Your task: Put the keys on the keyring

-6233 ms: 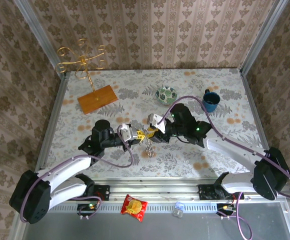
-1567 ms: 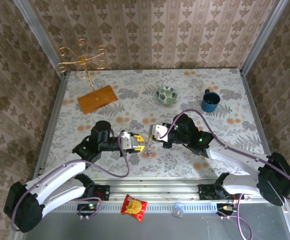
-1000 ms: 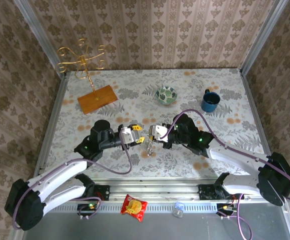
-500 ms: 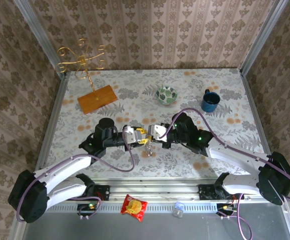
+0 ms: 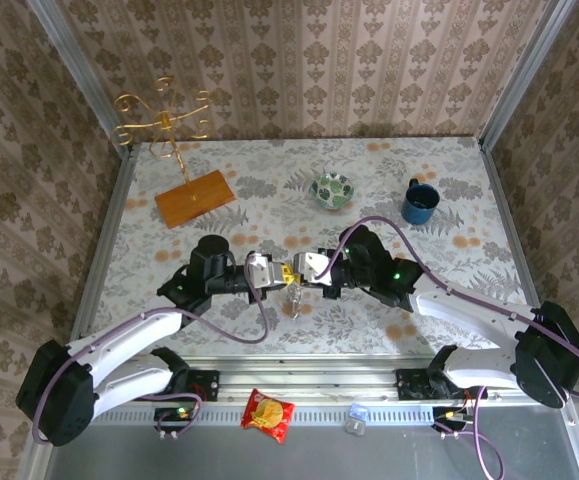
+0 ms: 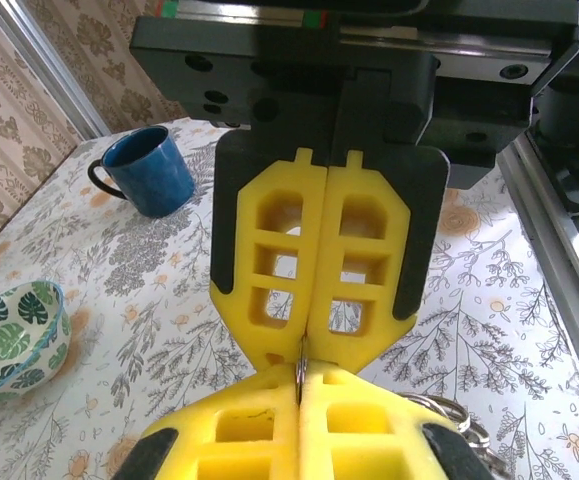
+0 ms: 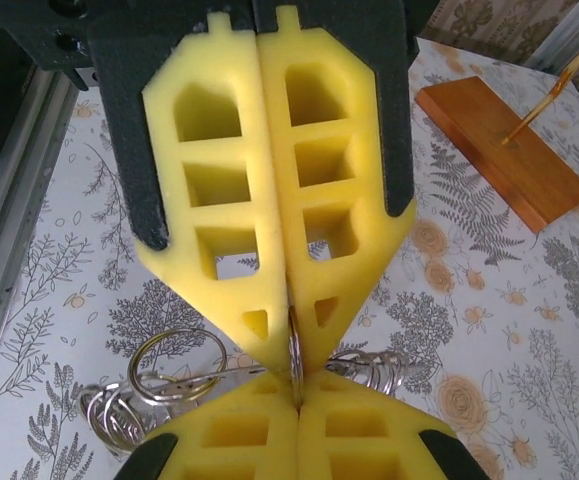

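Observation:
My left gripper (image 5: pixel 285 272) and right gripper (image 5: pixel 299 271) meet tip to tip above the near middle of the table. Both are shut on one thin metal ring of the keyring (image 7: pixel 294 345), which shows edge-on between the yellow pads. In the left wrist view my own left gripper (image 6: pixel 299 377) pinches that ring (image 6: pixel 300 366) against the right gripper's fingertips (image 6: pixel 269 335). More linked metal rings (image 7: pixel 169 365) hang beneath and trail toward the tabletop (image 5: pixel 291 298). The keys are hidden.
A patterned bowl (image 5: pixel 331 190) and a blue mug (image 5: pixel 420 203) stand at the back right. A gold wire stand on a wooden base (image 5: pixel 194 198) is at the back left. A red snack packet (image 5: pixel 268 413) lies on the rail by the arm bases.
My left gripper has moved right up to the right gripper's tips and shut on the ring. The right gripper kept hold of the ring and barely shifted.

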Available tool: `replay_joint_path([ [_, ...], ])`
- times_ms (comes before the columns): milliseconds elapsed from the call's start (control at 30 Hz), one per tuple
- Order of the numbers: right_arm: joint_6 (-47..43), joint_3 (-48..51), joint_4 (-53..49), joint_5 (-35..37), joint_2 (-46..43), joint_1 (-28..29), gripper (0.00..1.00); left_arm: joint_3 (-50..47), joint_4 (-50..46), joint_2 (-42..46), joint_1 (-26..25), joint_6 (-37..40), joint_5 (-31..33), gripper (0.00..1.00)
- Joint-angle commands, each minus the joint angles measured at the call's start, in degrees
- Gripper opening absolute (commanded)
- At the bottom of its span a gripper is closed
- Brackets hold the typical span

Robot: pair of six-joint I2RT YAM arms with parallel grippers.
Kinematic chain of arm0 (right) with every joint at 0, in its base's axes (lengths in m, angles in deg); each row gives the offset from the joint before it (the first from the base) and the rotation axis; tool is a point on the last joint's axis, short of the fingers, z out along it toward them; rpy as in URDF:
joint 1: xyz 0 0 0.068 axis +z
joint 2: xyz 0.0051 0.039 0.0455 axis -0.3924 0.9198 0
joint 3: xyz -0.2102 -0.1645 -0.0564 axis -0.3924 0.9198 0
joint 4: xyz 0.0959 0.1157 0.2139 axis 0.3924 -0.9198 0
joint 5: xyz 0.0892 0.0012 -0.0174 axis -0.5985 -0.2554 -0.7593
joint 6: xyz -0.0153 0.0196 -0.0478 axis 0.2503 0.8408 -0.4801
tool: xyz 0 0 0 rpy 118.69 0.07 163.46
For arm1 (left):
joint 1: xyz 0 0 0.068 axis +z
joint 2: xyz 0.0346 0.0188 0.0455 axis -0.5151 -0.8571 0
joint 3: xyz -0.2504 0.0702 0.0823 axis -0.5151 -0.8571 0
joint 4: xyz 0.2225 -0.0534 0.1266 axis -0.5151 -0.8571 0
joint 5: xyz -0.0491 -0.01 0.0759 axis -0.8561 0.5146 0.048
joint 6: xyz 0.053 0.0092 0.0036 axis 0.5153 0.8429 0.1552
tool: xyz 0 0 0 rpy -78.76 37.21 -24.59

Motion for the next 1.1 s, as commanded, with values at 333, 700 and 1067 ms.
replay_joint_path([
  [333, 2.14, 0.80, -3.07, 3.91, -9.02, -2.38, 0.25, 8.43, -19.68, 7.52, -0.57, -10.09, 19.75, 0.00],
  [700, 13.80, 3.60, 12.98, 1.15, -3.62, 8.88, 0.13, 27.99, -40.48, -2.98, -3.41, -26.62, 37.32, 0.00],
  [1067, 23.57, 7.40, 36.26, 20.33, 7.45, 11.21, 0.07, 54.18, -65.93, -19.01, -7.60, -45.27, 46.47, 0.00],
])
